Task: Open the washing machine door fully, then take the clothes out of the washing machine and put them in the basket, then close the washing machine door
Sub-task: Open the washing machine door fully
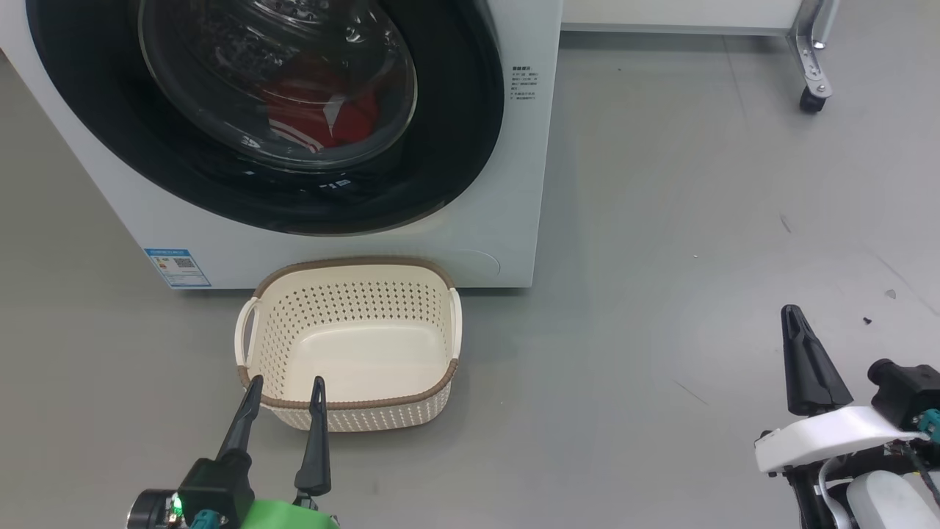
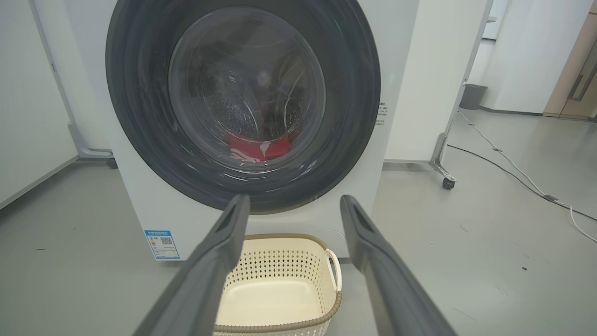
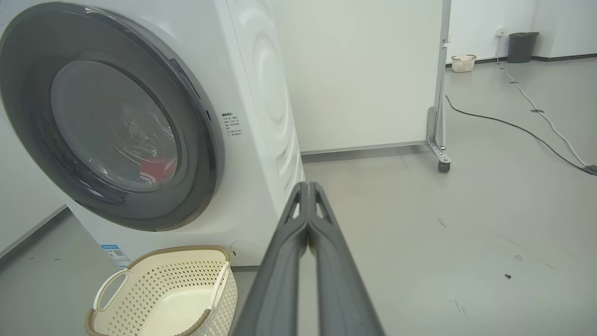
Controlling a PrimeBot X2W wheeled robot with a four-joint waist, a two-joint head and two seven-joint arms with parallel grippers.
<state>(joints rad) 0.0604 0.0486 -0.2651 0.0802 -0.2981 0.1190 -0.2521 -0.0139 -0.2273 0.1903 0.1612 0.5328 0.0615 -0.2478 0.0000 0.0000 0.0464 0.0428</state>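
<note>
Head view: washing machine door (image 1: pixel 455 147) shut, red clothes (image 1: pixel 356 117) seemingly inside.

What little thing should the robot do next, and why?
The door is shut, with red clothes behind its glass and the basket empty. So probably the right pincer, closed on nothing off to the right, should move toward the door's right edge.
</note>
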